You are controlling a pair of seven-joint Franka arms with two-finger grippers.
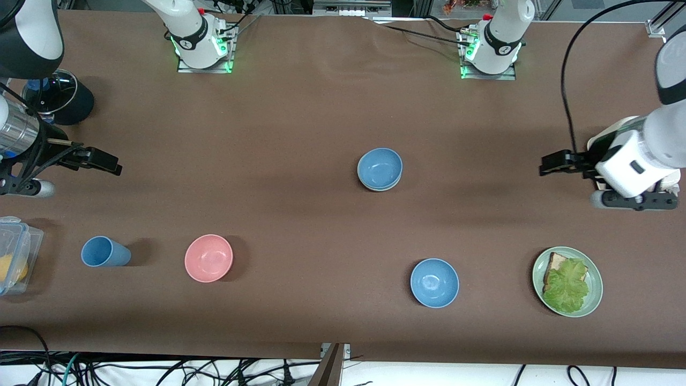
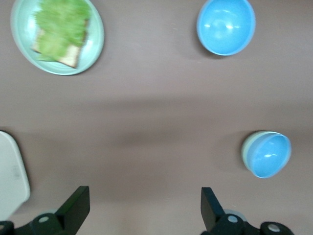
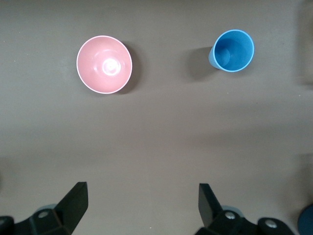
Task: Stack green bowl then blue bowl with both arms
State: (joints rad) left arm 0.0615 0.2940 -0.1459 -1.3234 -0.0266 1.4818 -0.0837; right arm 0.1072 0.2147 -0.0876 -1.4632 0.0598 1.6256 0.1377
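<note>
The steel-blue bowl sits nested inside the pale green bowl at the middle of the table; only the green rim shows under it. The stack also shows in the left wrist view, with the blue bowl in the green bowl. My left gripper is open and empty over bare table at the left arm's end, well apart from the stack. In the left wrist view my left gripper has its jaws wide apart. My right gripper is open and empty over the right arm's end, jaws wide in its wrist view.
A brighter blue bowl and a green plate with bread and lettuce lie nearer the front camera. A pink bowl, a blue cup and a plastic box lie toward the right arm's end. A dark cup stands there too.
</note>
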